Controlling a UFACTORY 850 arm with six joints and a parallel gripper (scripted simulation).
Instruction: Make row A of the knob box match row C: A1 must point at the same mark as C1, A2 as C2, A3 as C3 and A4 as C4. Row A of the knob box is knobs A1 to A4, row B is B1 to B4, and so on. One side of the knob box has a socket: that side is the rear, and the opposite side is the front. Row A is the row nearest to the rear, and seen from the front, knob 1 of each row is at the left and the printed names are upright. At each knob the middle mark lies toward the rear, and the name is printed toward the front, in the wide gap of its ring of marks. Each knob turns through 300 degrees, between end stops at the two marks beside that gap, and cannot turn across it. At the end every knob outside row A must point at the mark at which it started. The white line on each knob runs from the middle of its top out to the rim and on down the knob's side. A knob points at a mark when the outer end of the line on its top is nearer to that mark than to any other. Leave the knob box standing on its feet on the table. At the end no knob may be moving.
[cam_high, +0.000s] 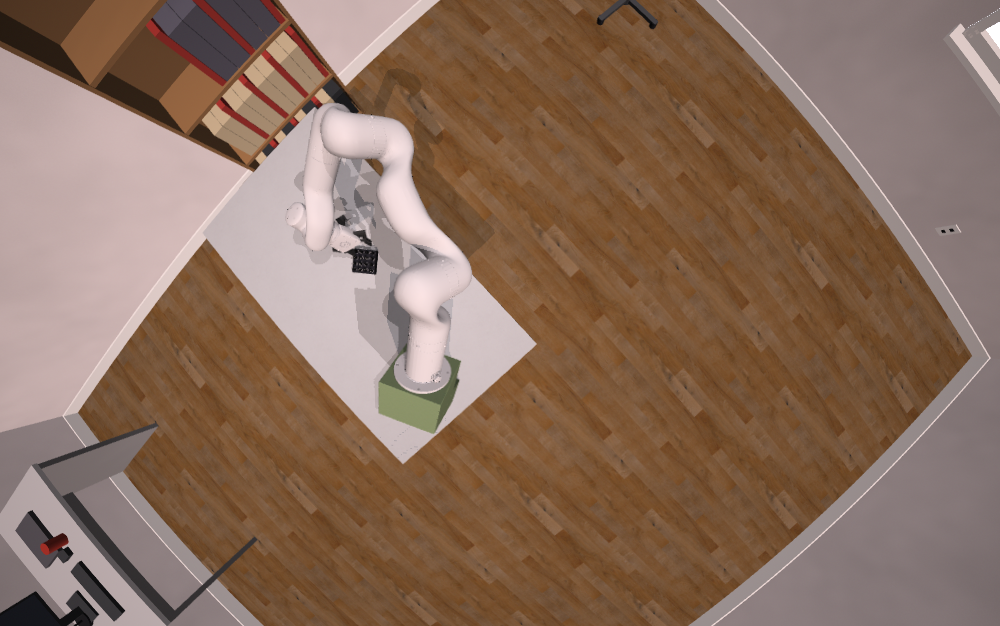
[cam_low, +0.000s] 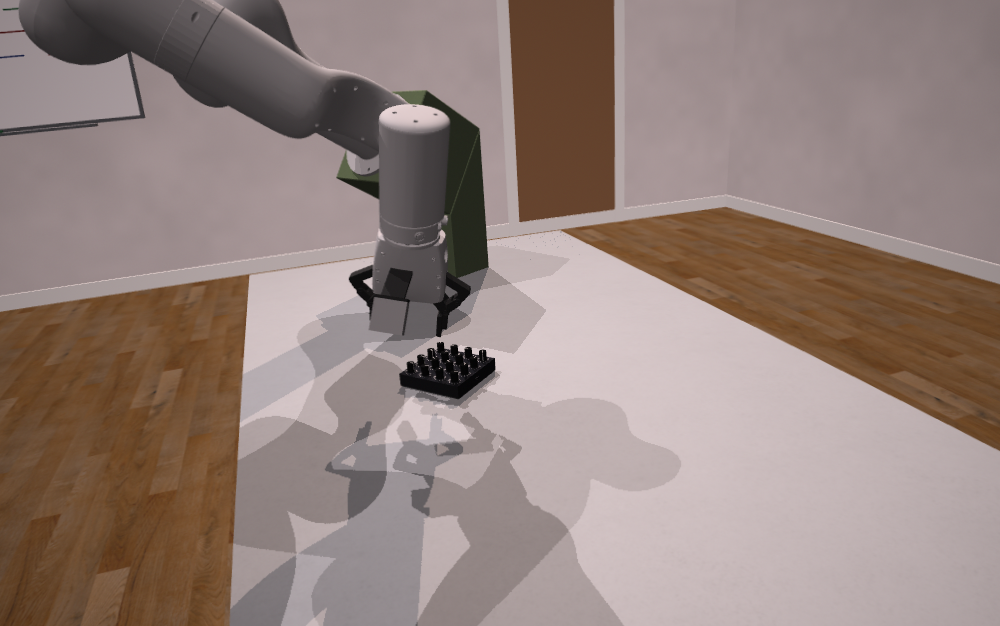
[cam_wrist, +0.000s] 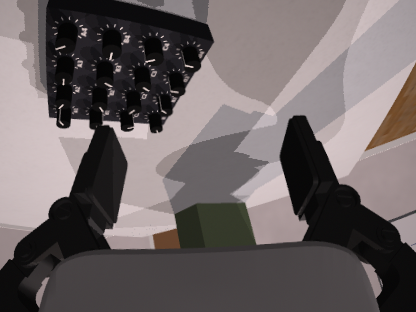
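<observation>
The black knob box stands on its feet on the white table top, with several rows of black knobs with white lines. In the wrist view the knob box lies at the upper left, ahead of my left finger. From above, the knob box is a small black square beside my wrist. My gripper hangs open and empty above the table, just behind the box and apart from it. In the wrist view my gripper holds nothing between its wide-spread fingers. The knob marks are small, but some can be read.
The green pedestal carries the arm's base at the table's near end; it also shows in the exterior view. A bookshelf stands past the table's far corner. A grey console stands on the floor.
</observation>
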